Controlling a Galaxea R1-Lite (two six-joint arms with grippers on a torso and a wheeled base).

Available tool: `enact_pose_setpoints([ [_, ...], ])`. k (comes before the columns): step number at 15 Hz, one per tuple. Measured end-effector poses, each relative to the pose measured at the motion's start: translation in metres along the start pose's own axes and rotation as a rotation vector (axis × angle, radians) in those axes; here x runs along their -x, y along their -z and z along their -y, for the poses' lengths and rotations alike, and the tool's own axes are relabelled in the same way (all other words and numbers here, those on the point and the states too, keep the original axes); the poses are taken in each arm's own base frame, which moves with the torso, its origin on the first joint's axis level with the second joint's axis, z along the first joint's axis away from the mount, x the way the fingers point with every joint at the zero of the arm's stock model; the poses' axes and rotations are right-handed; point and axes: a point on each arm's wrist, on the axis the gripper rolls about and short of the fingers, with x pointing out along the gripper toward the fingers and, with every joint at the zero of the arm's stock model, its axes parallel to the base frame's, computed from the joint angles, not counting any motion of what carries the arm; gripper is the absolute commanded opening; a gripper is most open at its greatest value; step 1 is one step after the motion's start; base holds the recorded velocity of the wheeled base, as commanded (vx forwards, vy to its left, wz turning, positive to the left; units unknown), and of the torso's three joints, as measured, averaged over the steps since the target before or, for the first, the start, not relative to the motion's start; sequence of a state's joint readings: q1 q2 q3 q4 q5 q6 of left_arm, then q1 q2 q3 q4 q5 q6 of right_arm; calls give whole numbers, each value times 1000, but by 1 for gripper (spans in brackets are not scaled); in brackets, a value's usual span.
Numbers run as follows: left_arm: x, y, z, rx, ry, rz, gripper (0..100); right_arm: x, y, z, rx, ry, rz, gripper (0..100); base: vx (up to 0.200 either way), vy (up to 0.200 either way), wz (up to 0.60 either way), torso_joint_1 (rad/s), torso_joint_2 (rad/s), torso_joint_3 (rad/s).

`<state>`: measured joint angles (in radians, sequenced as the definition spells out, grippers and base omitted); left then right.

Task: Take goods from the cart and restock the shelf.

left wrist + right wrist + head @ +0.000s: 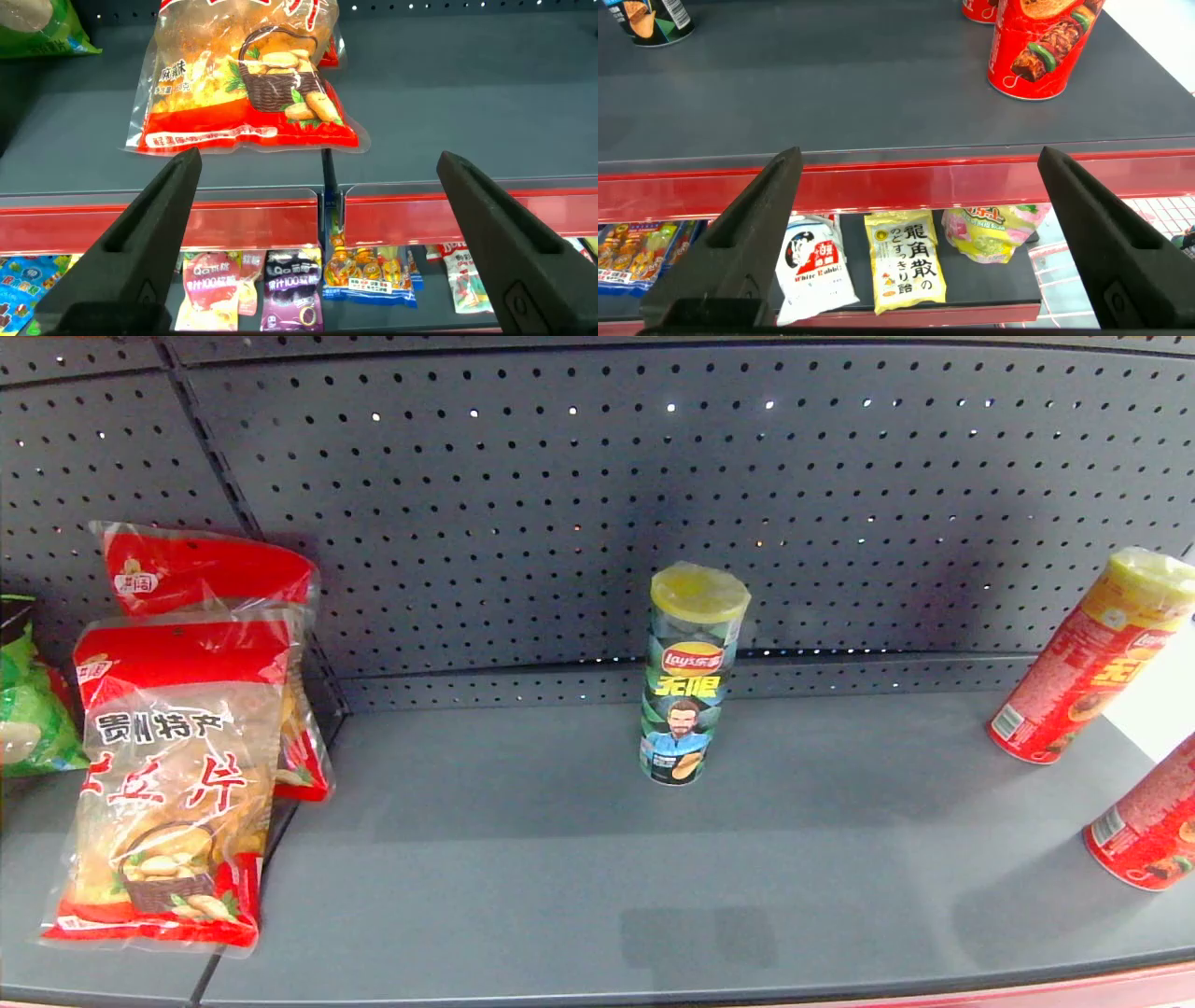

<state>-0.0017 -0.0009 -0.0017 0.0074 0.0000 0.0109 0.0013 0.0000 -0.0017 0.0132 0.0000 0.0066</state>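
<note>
Grey shelf (523,859) has room beside the green can (689,681). Your left gripper (318,157) and right gripper (920,154) are wide open and empty, so fetch goods first.

Tall cardboard crisp canister (687,681) is showing green-and-black panels, a red-and-yellow logo and a translucent yellow lid. Behind it, the dark grey metal back panel (523,523) is carrying a regular grid of small round holes. The matte grey shelf board (523,859) under it is reading plain. Right of it, a far red canister (1088,663) is wearing a yellow top, and a near red canister (1144,831) is showing red with white label patches. Left of it, clear plastic bags (168,775) are bearing red bands over pale-yellow contents. Beyond them a green bag (28,709) is showing. In front, a glossy red rail (906,177) is edging the board. Left gripper (318,159) and right gripper (919,154) are reading matte black.
</note>
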Motion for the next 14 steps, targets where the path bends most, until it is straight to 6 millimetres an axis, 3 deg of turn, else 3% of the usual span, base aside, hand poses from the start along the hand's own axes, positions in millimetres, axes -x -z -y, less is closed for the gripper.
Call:
enact_pose_setpoints([
  [12, 0, 0, 0, 0, 0, 0, 100, 0, 0, 0, -1, 0, 0, 100, 0, 0, 0, 0, 0, 0],
  [14, 0, 0, 0, 0, 0, 0, 100, 0, 0, 0, -1, 0, 0, 100, 0, -200, 0, 7, 0, 2],
])
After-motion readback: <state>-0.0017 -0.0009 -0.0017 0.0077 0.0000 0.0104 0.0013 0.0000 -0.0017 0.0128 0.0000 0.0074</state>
